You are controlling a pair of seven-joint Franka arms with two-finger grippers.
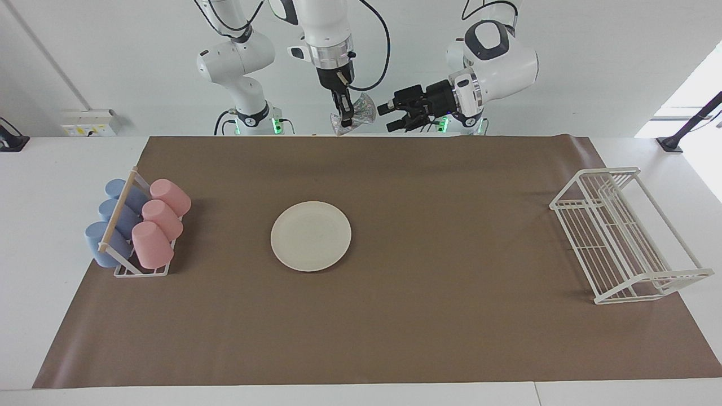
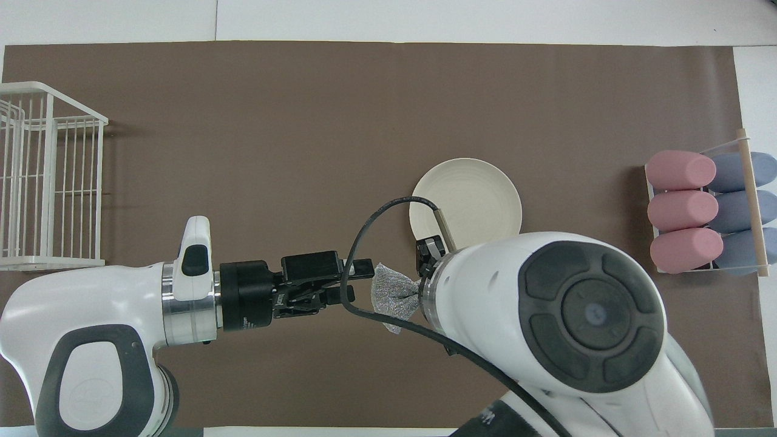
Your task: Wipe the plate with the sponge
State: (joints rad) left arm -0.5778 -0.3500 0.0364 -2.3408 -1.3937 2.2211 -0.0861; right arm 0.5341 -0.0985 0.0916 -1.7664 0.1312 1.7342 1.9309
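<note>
The cream-white plate (image 1: 311, 236) lies flat on the brown mat, toward the right arm's end of the middle; in the overhead view the right arm covers part of the plate's (image 2: 466, 197) near rim. My right gripper (image 1: 343, 115) points down and is shut on the silvery mesh sponge (image 1: 356, 117), held high over the mat's edge by the robots. The sponge (image 2: 393, 294) also shows in the overhead view. My left gripper (image 1: 392, 117) lies level beside the sponge, pointing at it, open and empty, a small gap away; it also shows in the overhead view (image 2: 355, 280).
A white rack (image 1: 141, 269) with pink and blue cups lying in it stands at the right arm's end of the mat. A white wire rack (image 1: 620, 237) stands at the left arm's end. The brown mat (image 1: 423, 316) covers the table.
</note>
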